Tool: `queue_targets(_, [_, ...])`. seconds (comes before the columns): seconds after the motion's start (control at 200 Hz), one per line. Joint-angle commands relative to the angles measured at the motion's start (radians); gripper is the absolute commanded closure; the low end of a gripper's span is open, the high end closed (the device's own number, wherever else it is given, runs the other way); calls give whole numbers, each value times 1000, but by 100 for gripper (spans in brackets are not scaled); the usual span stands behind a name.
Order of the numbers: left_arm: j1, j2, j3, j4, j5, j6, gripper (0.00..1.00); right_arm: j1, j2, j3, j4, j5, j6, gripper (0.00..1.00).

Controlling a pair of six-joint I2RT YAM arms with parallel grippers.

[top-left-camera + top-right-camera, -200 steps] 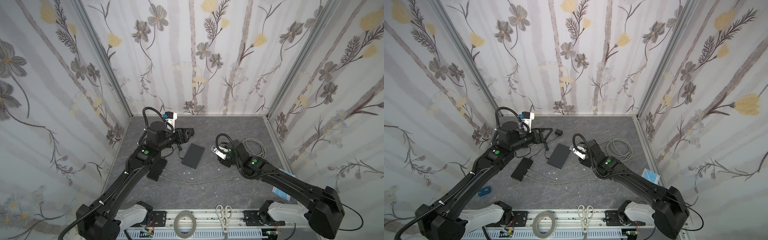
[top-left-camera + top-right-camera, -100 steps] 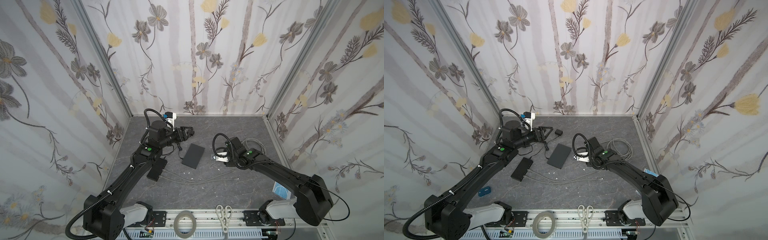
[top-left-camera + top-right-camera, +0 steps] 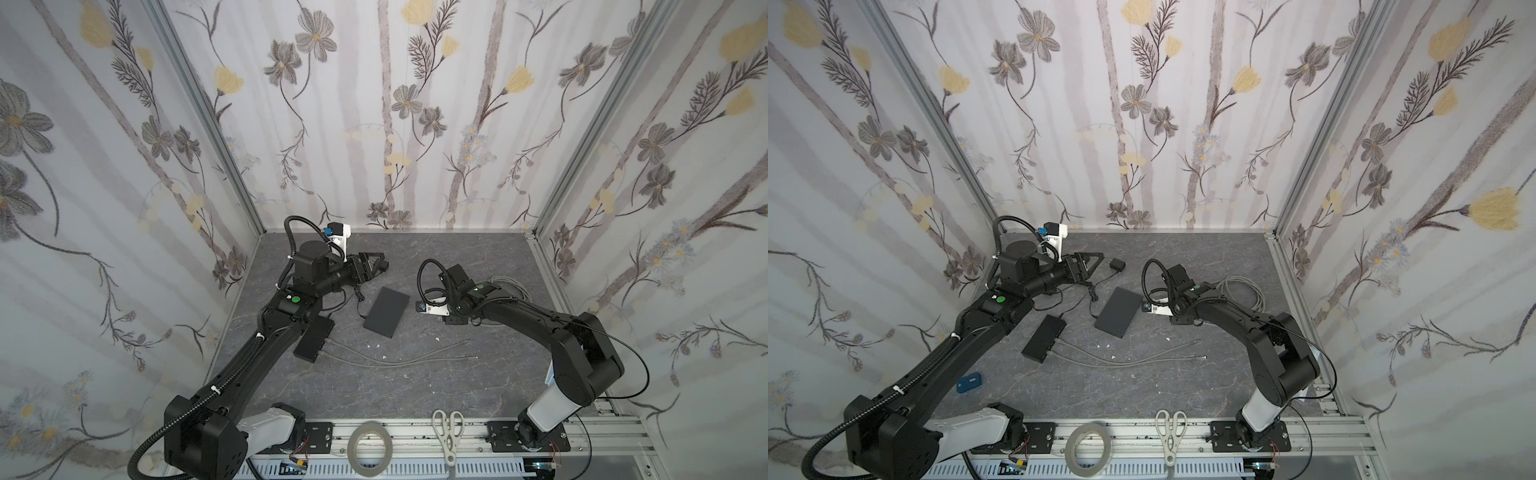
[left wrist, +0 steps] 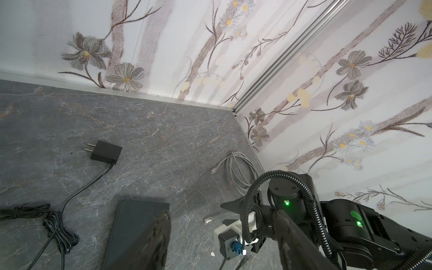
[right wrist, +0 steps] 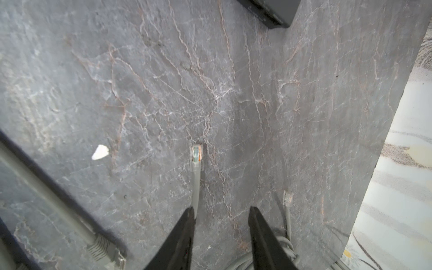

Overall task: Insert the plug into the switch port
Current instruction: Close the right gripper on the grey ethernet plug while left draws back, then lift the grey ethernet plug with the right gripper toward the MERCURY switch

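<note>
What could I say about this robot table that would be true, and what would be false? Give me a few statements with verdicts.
1. The left fingers stand apart and hold nothing. True.
2. The right fingers are clamped on the clear plug. False: they stand apart, and the plug lies on the table ahead of them.
3. Scissors lie beside a roll of tape on the front rail. True.
4. The black power adapter is plugged into a socket. False: the power adapter lies loose on the table, its prongs bare.
</note>
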Motion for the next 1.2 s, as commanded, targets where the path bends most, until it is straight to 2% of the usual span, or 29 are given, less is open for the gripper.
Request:
queue_targets(0.0, [3, -4, 9, 26, 21, -4, 29, -4, 27, 0, -23, -72, -32, 67])
queue_targets(0.04, [7, -4, 10, 29, 25, -7, 29, -5, 41, 9, -30, -72, -32, 70])
queue_targets(0.49, [58, 3, 2, 70, 71, -81, 29, -5, 185, 64, -23, -17, 3, 72])
queue_targets(1.194, [88, 16, 0, 75, 78, -96, 30, -35, 187, 74, 7, -44, 27, 73])
